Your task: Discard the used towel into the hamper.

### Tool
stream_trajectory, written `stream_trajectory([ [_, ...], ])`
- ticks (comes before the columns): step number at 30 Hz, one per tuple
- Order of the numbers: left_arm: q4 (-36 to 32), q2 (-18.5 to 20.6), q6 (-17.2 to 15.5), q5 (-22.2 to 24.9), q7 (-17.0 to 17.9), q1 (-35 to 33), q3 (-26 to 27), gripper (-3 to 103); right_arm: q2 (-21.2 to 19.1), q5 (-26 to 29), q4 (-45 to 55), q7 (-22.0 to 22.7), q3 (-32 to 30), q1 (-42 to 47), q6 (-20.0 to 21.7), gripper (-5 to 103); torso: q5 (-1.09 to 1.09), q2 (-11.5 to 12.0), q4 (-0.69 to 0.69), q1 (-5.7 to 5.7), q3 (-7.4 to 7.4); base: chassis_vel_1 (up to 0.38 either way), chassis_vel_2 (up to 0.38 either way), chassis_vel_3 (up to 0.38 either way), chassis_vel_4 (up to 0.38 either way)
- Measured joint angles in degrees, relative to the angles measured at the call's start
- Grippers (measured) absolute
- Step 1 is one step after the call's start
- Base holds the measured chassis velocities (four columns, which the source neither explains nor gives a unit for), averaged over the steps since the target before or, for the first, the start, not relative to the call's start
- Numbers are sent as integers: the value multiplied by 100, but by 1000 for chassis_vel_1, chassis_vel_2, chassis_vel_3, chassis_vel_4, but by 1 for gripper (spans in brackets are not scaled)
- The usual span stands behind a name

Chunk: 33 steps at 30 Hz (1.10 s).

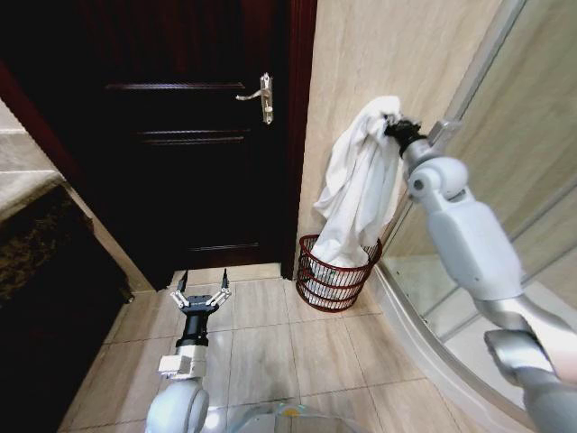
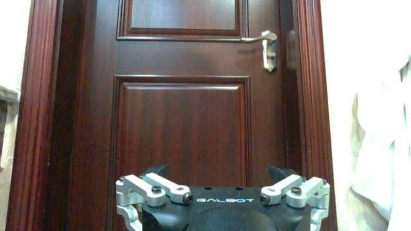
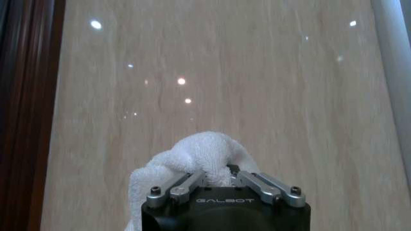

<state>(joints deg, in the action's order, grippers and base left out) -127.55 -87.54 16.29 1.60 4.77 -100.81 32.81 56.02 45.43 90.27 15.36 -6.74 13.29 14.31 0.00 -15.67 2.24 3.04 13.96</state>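
- Right hand (image 1: pixel 395 126) raised beside the tiled wall (image 3: pixel 224 72), fingers clamped on a bunched top fold of the towel (image 1: pixel 361 185).
- Towel hangs full length; its lower end seems to reach into the hamper (image 1: pixel 335 275), though the contact is hard to judge.
- Hamper stands on the floor (image 1: pixel 288 347) in the corner between door (image 1: pixel 198 135) and shower glass.
- Left hand (image 1: pixel 201 295) low, near the floor, facing the door, fingers apart, holding nothing.
- Step in hand: carry over hamper. Next move likely calls for centring the towel over the rim, lowering, then release.

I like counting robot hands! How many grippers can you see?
2. The left gripper hangs open, low over the floor by the door. The right gripper is raised, holding the towel above the hamper.
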Motion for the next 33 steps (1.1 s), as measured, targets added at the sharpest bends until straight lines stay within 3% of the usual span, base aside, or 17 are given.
stream_trajectory([
  [15,44,10,70,5,-10,13,10,100,120,136,-274,-261,-240,750,-527,10,0,368,-1,-98,-272,0,0,0,0],
  [33,37,-1,282,85,-104,-94,262,100,132,161,-110,-244,-437,1618,-593,10,0,783,-1,-203,-580,0,0,0,0],
])
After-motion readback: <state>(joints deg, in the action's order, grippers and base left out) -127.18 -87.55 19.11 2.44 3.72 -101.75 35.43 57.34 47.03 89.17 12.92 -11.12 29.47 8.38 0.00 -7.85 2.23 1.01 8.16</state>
